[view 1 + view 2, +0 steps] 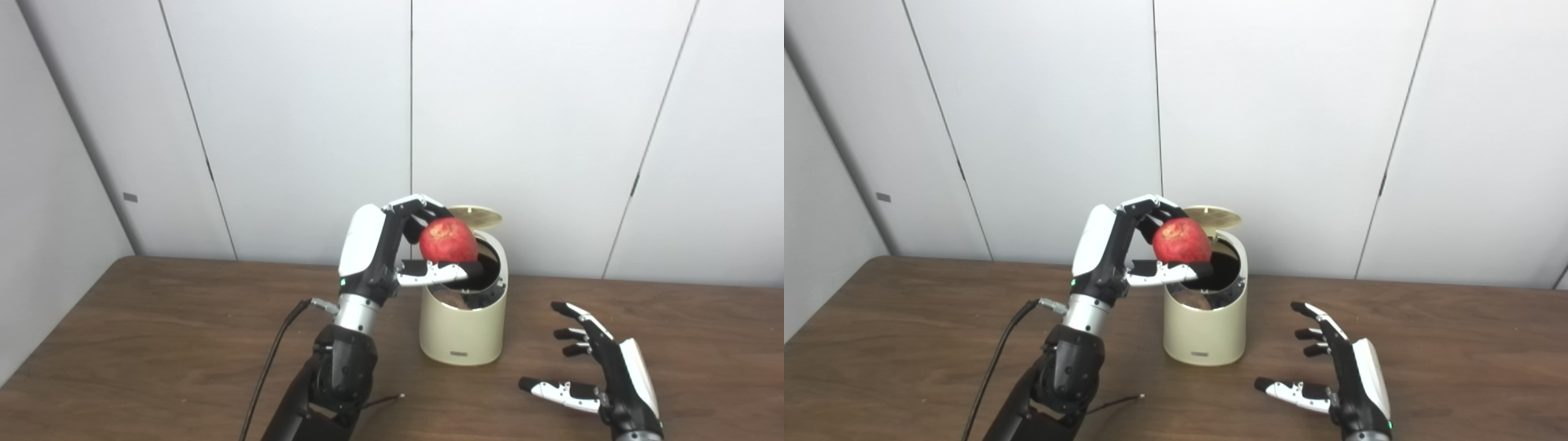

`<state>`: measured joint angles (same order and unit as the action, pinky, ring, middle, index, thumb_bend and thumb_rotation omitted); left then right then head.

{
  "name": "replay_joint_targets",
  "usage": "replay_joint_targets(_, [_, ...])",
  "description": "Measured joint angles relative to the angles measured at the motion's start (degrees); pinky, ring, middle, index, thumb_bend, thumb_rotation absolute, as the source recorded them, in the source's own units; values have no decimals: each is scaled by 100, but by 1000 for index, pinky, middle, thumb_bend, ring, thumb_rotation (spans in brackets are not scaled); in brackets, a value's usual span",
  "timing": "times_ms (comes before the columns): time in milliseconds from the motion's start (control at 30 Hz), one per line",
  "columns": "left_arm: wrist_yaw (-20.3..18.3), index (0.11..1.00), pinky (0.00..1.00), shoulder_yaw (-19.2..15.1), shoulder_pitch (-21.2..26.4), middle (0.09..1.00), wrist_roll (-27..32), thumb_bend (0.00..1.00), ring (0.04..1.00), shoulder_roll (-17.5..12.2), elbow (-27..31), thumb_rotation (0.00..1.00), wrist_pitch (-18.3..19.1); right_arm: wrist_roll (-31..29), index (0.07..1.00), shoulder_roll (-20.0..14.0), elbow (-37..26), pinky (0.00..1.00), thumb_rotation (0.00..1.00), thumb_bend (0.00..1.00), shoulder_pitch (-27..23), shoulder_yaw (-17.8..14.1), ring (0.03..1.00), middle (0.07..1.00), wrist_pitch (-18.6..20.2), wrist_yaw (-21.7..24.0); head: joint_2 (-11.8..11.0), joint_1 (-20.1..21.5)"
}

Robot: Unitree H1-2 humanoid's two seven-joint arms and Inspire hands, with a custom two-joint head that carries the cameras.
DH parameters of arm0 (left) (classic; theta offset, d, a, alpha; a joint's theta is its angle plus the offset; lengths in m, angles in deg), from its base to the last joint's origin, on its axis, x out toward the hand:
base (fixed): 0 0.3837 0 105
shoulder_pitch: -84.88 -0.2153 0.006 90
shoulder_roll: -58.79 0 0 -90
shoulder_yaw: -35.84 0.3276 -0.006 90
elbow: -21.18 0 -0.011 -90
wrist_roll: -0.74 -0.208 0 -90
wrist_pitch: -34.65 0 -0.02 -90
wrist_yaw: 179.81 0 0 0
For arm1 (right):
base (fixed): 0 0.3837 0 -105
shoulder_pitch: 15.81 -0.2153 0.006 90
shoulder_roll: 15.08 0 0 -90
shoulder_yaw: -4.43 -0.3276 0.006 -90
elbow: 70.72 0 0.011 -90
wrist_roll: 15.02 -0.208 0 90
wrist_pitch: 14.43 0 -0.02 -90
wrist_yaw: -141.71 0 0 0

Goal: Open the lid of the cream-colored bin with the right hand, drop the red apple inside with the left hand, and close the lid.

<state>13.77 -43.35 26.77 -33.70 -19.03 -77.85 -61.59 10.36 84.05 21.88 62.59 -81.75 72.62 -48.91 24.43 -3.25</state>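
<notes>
The cream-colored bin (463,334) stands on the brown table, its round lid (474,216) tipped up open at the back. My left hand (392,251) is shut on the red apple (448,241) and holds it just above the bin's open mouth, over its left rim. Something brownish is reflected in the bin's shiny rim. My right hand (597,373) is open and empty, low over the table to the right of the bin, apart from it. The same shows in the right eye view: apple (1182,241), bin (1205,334), left hand (1127,251), right hand (1335,373).
The wooden table (153,343) runs to a white panelled wall behind. A black cable (269,361) hangs from my left forearm across the table at the left.
</notes>
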Motion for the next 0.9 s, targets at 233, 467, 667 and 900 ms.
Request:
replay_joint_targets(233, [153,518,348,39,90,505,5,502,417,40,-426,0,-223,4,783,33,76,589,181,762,-8,32,701,839,-12,-63,-9,53])
replay_joint_targets(467, [679,514,486,275,123,490,-583,504,436,37,-922,0,-389,32,782,84,75,589,184,759,-16,71,703,839,-12,-68,-26,114])
replay_joint_targets(667, [1352,511,611,466,185,478,-1061,503,463,3,-1344,0,-477,20,782,140,28,602,174,760,-15,72,705,843,6,-71,-18,158])
replay_joint_targets(900, [2081,523,637,625,408,471,-1350,502,461,-66,-1904,0,-628,27,779,198,-62,592,141,760,-16,100,705,846,20,-71,-18,185])
